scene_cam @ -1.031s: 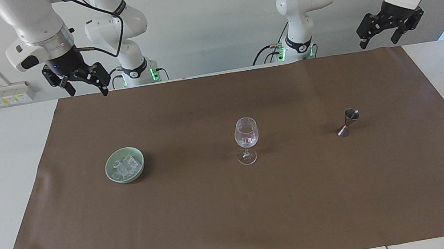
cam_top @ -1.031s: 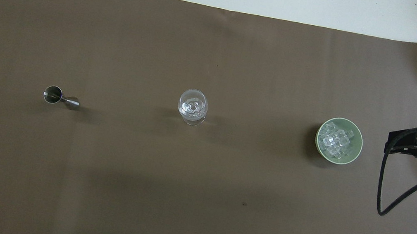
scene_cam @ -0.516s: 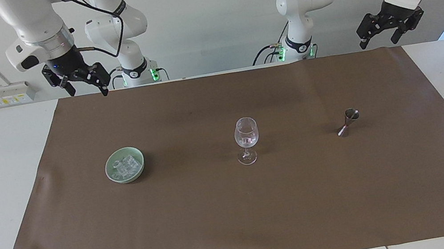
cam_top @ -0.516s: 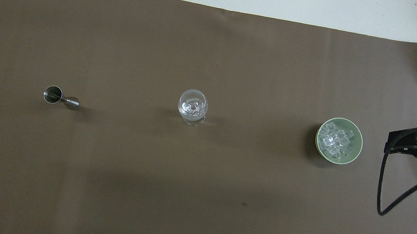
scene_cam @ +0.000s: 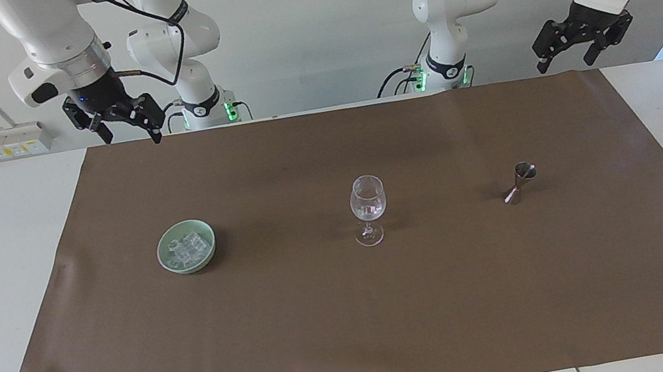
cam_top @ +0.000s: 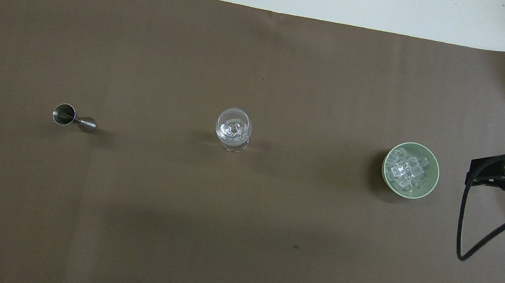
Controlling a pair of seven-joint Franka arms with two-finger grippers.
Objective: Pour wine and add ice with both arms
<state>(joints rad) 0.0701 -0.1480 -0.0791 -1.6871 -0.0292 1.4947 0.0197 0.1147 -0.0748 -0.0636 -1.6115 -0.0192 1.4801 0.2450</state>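
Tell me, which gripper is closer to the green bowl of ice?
Right. The right gripper hangs at the green bowl's end of the table; the left gripper hangs at the other end.

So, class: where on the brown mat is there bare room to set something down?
Bare mat lies between bowl, wine glass and jigger, and everywhere nearer to or farther from the robots than that row. Nowhere is crowded.

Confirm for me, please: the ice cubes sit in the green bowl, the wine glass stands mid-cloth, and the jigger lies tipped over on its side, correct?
Not quite: the jigger stands upright on the cloth, as the facing view shows. The rest holds: the ice cubes are in the green bowl, and the wine glass stands mid-cloth.
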